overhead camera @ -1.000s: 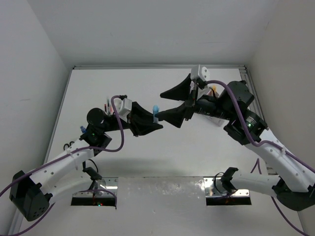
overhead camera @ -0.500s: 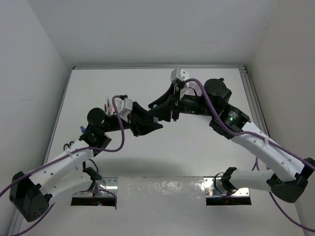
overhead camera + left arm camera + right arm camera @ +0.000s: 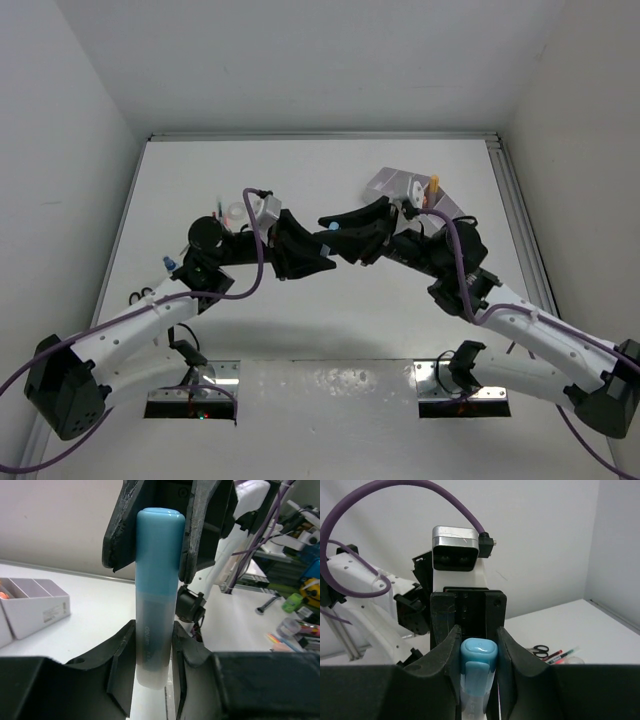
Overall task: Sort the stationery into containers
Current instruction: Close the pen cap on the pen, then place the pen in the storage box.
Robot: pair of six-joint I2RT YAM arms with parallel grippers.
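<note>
The blue-capped bottle [image 3: 155, 595] is hanging above the table [image 3: 90, 625], between both arms. The left gripper [image 3: 152, 652] is pinching its frosted body and the right gripper [image 3: 152, 567] its glossy rounded cap, both narrowly closed. Such a smooth cylinder is probably slipping easily, so one side should be releasing slowly before the carry to the white organiser [image 3: 35, 612].

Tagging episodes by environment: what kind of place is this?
Probably a robotics lab cell: a white table boxed in by plain white panels, two arms bolted at its near edge, and a bench cluttered with cables and gear behind.
</note>
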